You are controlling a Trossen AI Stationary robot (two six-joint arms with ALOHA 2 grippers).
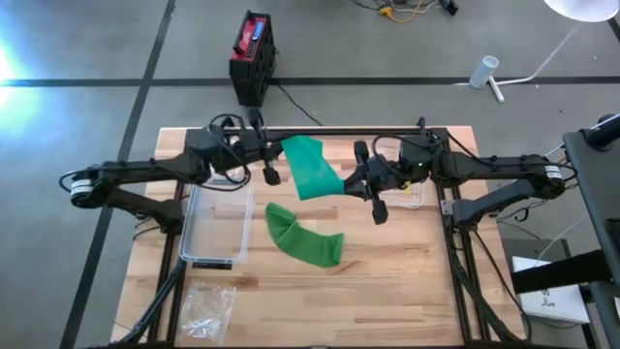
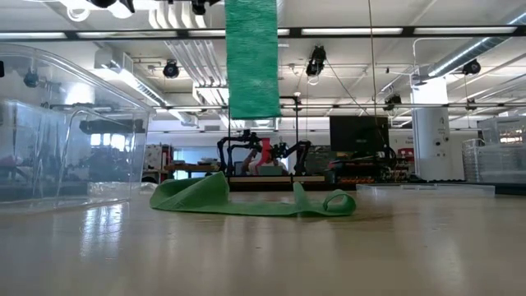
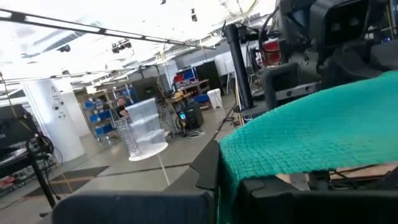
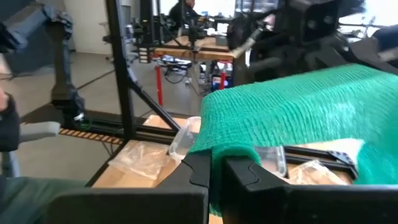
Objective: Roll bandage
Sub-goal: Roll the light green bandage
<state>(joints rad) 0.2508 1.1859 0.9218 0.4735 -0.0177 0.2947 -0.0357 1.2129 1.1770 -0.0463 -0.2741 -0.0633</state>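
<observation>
A green, coarsely woven bandage [image 1: 312, 167] is held as a flat band above the wooden table [image 1: 407, 262], clamped at one end by the closed left gripper [image 1: 272, 159] and at the other by the closed right gripper [image 1: 360, 182]. A separate, darker green cloth is seen crumpled in soft folds on the tabletop, below and between the two grippers.

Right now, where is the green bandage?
In the high view the green bandage is stretched between the left gripper and right gripper, clear of the wooden table.
</observation>
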